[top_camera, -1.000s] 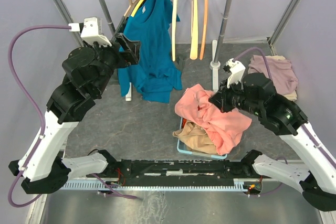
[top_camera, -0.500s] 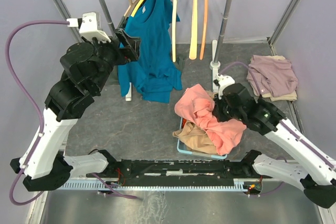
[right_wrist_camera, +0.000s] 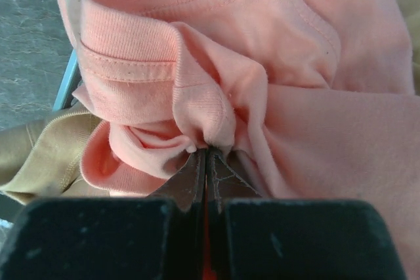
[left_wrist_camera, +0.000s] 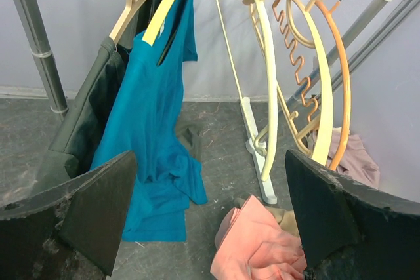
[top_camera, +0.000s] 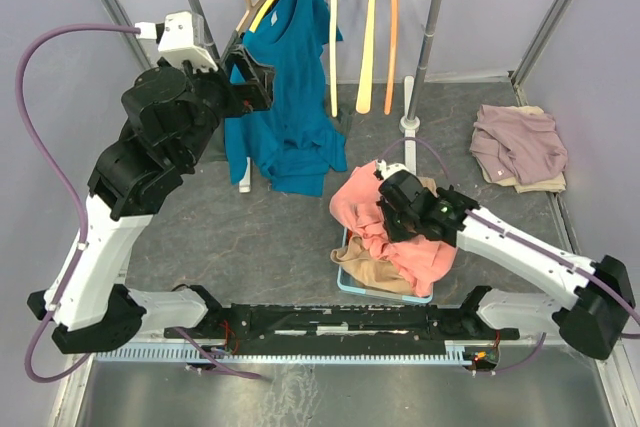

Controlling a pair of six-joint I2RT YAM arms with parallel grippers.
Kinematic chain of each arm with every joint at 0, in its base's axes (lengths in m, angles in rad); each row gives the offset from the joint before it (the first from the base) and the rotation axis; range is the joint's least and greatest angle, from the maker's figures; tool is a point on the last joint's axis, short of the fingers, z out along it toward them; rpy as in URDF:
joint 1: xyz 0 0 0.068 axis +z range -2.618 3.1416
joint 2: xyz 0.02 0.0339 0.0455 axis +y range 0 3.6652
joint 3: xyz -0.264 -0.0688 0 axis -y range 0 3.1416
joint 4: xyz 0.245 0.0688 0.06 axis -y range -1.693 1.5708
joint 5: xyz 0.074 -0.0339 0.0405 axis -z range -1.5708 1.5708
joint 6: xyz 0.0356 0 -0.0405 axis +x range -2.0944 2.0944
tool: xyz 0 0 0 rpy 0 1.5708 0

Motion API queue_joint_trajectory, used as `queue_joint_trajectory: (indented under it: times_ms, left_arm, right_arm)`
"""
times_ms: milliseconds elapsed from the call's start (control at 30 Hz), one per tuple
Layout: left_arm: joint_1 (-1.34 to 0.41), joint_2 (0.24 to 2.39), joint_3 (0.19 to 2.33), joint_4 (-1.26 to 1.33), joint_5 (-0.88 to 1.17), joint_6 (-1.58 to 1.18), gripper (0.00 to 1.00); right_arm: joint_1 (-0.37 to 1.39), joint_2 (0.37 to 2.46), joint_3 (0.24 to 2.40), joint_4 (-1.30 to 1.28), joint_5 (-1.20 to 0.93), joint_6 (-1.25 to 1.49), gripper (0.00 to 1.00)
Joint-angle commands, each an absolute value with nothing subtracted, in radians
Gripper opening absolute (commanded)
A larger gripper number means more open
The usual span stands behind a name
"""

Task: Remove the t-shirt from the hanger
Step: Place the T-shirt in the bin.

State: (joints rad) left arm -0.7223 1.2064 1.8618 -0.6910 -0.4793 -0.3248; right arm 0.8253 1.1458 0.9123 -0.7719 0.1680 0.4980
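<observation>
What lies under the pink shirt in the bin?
A tan garment shows beneath the pink shirt, inside the light-blue bin. Anything deeper is covered by fabric.

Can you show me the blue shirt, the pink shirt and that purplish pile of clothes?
Blue t-shirt [top_camera: 295,97], top external view, middle of its body.
Pink t-shirt [right_wrist_camera: 125,54], right wrist view, its folded collar band.
Purplish clothes pile [top_camera: 520,142], top external view, centre of the top garment.

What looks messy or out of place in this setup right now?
The teal shirt hangs lopsided, bunched toward one side of its yellow hanger. The pink shirt is heaped over the blue bin and spills past its rim, with the right gripper pinching a fold. A purple pile of clothes lies on the floor.
</observation>
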Motion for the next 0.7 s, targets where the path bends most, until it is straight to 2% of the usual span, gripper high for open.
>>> queue_joint_trajectory:
  times_ms: [0, 300, 400, 667]
  left_arm:
    - [-0.726, 1.251, 1.972, -0.731, -0.514, -0.364, 0.99]
    - [-0.726, 1.333, 2.101, -0.797, -0.538, -0.348, 0.99]
    - [-0.725, 1.333, 2.104, -0.786, -0.538, -0.345, 0.99]
    - [-0.726, 1.342, 2.107, -0.759, -0.497, -0.304, 0.99]
  right_arm:
    - [0.848, 1.206, 0.9, -0.745, 0.207, 0.542, 0.03]
    - [0.874, 1.254, 0.912, -0.743, 0.207, 0.553, 0.19]
    - [0.874, 1.202, 0.913, -0.735, 0.227, 0.572, 0.3]
    - [0.875, 1.049, 0.977, -0.788, 0.33, 0.573, 0.47]
